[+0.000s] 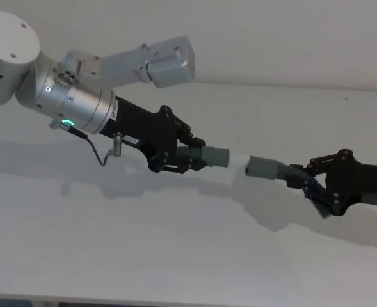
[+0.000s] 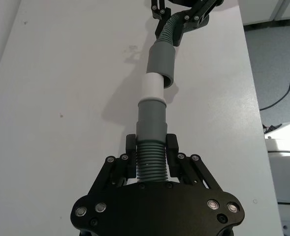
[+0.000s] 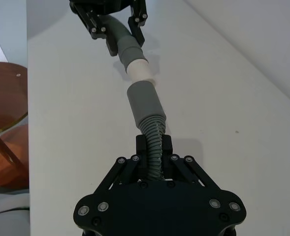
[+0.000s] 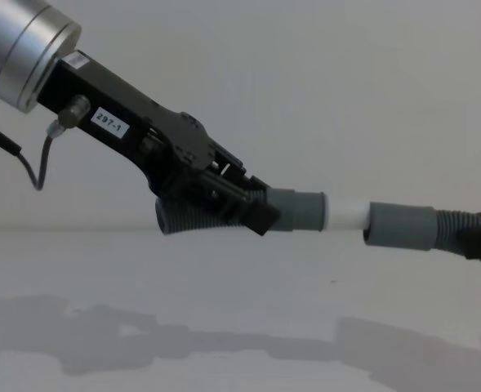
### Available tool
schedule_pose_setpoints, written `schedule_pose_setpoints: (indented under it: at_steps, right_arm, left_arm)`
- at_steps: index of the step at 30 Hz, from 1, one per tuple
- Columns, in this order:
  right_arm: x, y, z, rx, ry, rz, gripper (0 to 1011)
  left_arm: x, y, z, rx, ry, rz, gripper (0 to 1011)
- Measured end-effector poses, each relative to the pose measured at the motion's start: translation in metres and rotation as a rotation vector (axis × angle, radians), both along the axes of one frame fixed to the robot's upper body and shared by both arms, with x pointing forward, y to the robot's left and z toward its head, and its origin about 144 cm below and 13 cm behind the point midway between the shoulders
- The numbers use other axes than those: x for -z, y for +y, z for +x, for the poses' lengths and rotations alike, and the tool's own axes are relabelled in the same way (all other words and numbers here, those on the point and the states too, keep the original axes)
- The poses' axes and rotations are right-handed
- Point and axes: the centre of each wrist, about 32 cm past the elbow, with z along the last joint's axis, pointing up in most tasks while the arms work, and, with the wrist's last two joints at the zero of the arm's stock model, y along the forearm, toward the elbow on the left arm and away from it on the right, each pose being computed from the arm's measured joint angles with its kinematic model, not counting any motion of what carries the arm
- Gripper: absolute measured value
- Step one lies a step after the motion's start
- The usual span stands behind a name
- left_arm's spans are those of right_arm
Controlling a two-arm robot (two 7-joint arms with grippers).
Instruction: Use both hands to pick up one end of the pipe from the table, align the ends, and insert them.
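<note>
Head view: two grippers, left gripper [image 1: 187, 161] and right gripper [image 1: 308, 183], grip one pipe [image 1: 295, 173] each.

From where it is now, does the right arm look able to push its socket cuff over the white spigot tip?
Probably yes. The right gripper is shut on the ribbed hose, and its socket cuff faces the white spigot tip held by the left gripper. Nothing sits between them, though the ends look slightly off-axis.

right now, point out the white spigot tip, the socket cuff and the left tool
white spigot tip [image 2: 151, 86], left wrist view, middle of its white side
socket cuff [image 4: 400, 226], chest view, middle of its grey wall
left tool [image 2: 151, 154], left wrist view, between its fingertips, on the ribbed hose
</note>
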Motion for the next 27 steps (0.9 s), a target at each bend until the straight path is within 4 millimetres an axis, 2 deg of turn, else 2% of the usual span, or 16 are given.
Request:
schedule_pose_setpoints:
  at_steps: [27]
  right_arm:
    - [-0.0019,-0.0028,0.0033,0.002,0.030,0.068,162]
  left_arm:
    - [0.0009,-0.0015,-0.0031,0.003,0.000,-0.007,342]
